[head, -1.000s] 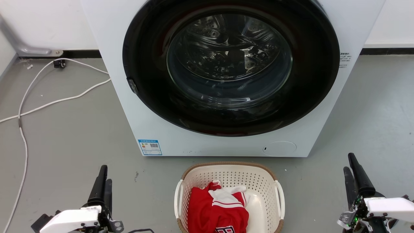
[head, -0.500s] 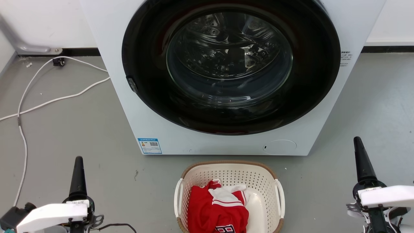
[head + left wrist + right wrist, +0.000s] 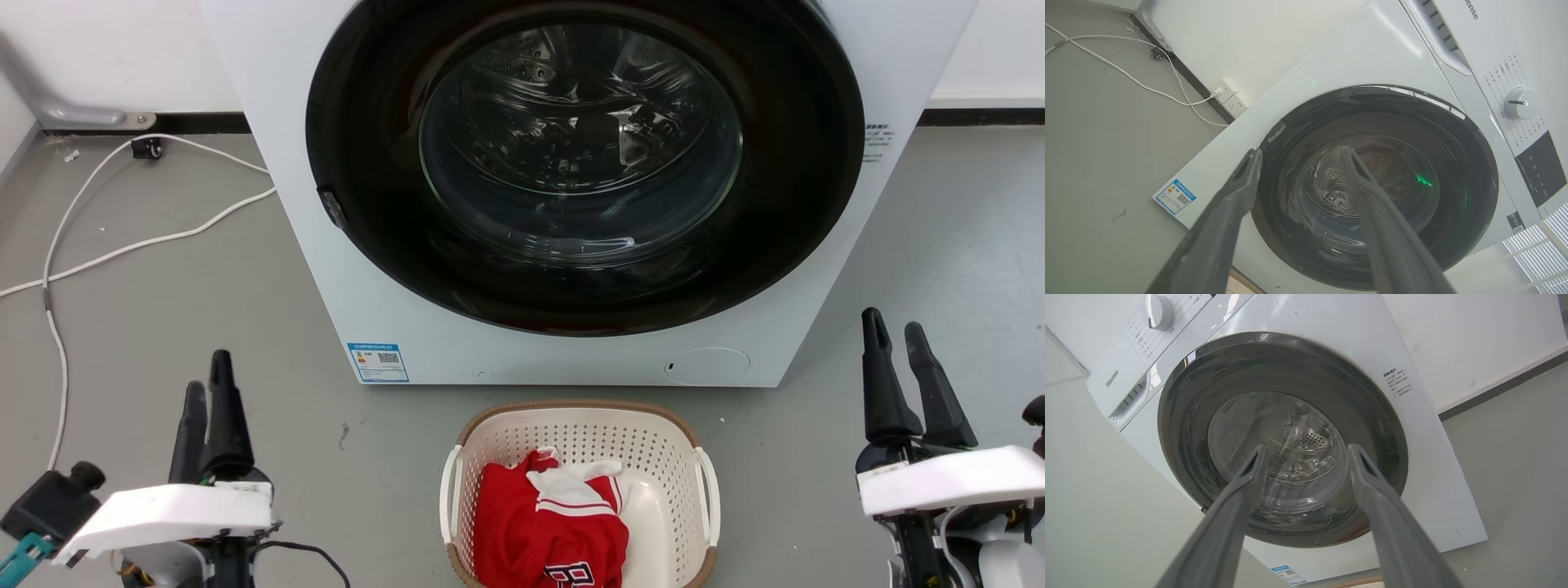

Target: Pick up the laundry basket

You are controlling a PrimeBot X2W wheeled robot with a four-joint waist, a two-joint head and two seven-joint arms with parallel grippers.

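The left gripper (image 3: 208,376) has moved. A moment ago it sat low. Now it is higher up. In the left wrist view the left gripper (image 3: 1300,152) has its jaws apart with a clear gap, and there is nothing in them. They point at the washing machine (image 3: 571,363), not at the basket.

The laundry basket (image 3: 588,441) has not moved. It sits on the floor (image 3: 163,310) just in front of the machine, with a red shirt (image 3: 547,531) inside. It is to the right of the left jaws and to the left of the right jaws. It is well apart from both and nearer the robot than their tips. Its left handle (image 3: 446,498) and right handle (image 3: 709,494) are both free.

The right gripper (image 3: 893,322) has also moved up. A moment ago its fingers looked like one dark spike, and now two show. In the right wrist view the right gripper (image 3: 1307,448) has its jaws apart and holds nothing. A bit of the basket's brown rim (image 3: 1359,582) peeks in below them.

So I think both arms are getting ready, one on each side. Nothing is grabbed yet. The jaws likely need to come down and in toward the handles.
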